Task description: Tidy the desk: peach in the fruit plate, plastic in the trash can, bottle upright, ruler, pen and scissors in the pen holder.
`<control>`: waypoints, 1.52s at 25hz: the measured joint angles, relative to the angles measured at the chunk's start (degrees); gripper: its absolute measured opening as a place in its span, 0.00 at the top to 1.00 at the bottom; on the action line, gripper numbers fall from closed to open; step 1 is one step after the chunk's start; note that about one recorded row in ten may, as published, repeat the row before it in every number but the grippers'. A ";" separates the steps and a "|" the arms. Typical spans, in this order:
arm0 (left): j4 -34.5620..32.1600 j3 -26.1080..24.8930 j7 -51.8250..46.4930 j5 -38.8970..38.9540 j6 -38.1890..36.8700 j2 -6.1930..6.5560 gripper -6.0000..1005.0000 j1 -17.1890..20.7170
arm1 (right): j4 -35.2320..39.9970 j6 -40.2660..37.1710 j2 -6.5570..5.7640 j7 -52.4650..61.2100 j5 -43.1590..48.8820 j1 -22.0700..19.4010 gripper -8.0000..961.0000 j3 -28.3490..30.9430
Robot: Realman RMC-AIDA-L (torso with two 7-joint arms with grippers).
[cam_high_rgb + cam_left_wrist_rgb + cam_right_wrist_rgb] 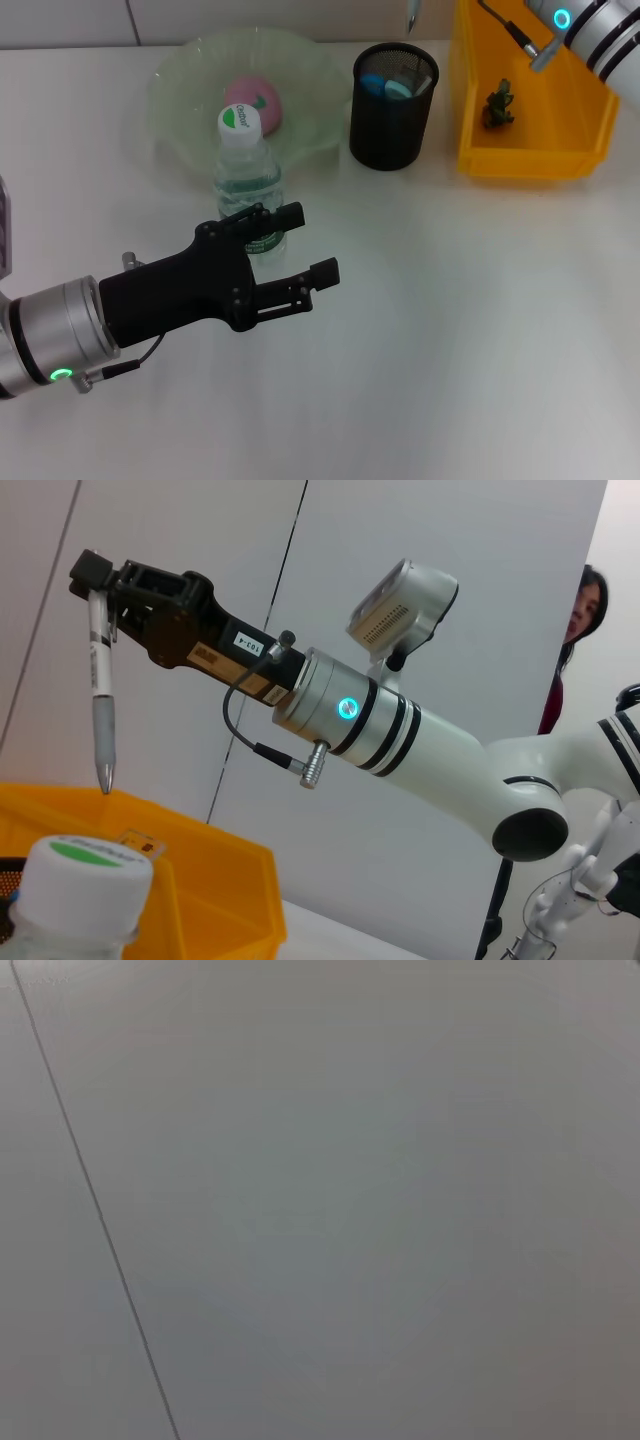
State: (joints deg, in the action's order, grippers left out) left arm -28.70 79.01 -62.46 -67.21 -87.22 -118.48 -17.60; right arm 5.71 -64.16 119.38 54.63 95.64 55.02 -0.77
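Black left gripper [308, 243], jaws spread and empty, just near of my upright bottle [245, 180]. Peach [254, 100] in plate [180, 70], far left. Right gripper [100, 580] pinches pen [101, 700] above holder [394, 105]. Yellow bin [530, 150] far right.

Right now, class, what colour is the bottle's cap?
White with a green label on top: the bottle cap shows best in the head view.
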 joint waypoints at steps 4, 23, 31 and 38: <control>0.38 0.00 0.29 0.20 0.01 0.08 0.16 -0.22 | -1.87 0.00 0.13 -4.69 -0.54 -0.60 0.78 0.00; 0.46 -0.80 1.46 0.34 -0.02 0.06 0.16 -0.76 | -3.61 1.79 0.15 -8.85 -0.15 -0.90 0.72 -0.70; 0.49 -0.79 1.46 0.23 -0.07 0.00 0.16 -0.63 | -3.77 1.14 0.15 -7.90 -0.07 -1.33 0.59 -1.29; 0.49 -0.88 1.18 0.33 -0.56 0.13 0.16 -0.03 | 1.66 -12.02 -0.23 2.67 0.11 -7.55 0.49 -7.52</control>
State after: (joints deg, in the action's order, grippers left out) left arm -28.21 78.14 -61.28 -66.89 -87.78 -118.35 -17.63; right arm 7.37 -76.18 119.15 57.30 95.76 47.47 -8.29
